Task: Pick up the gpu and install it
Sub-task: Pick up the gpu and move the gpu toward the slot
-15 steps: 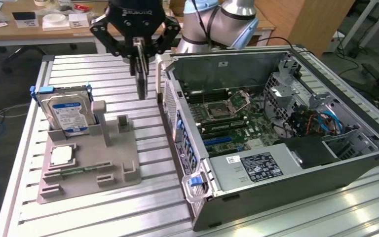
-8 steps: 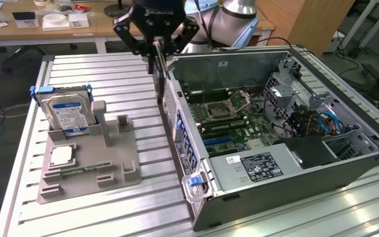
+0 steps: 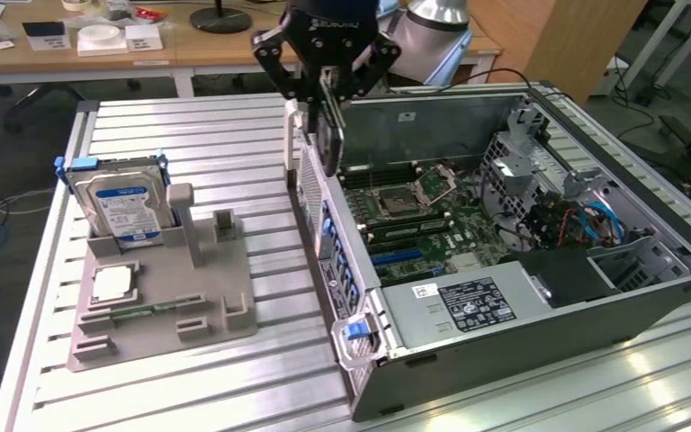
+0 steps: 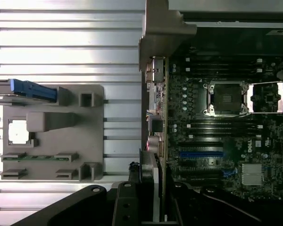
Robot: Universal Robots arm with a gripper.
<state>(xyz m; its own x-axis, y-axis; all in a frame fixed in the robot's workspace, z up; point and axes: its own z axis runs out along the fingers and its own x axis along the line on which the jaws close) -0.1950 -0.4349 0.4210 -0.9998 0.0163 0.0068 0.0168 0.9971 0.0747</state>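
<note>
Blackish gpu (image 3: 331, 144), grey fixture (image 3: 201, 279), blue-white drive label (image 3: 130, 211).

An open dark metal computer case (image 3: 502, 346) lies on the ribbed silver table (image 3: 201, 387), with a grey plastic holder tray (image 3: 219, 288) beside it on the exterior view's left. A silver boxy hard drive (image 3: 123, 202) stands at its far end. The flat dark gpu card (image 3: 328, 144) hangs in the black gripper (image 3: 325, 99) over the case wall nearest the tray.

Table (image 3: 201, 126) — ribbed shiny metal; holder (image 3: 154, 310) — matt plastic; gpu (image 3: 328, 135), dark board.
</note>
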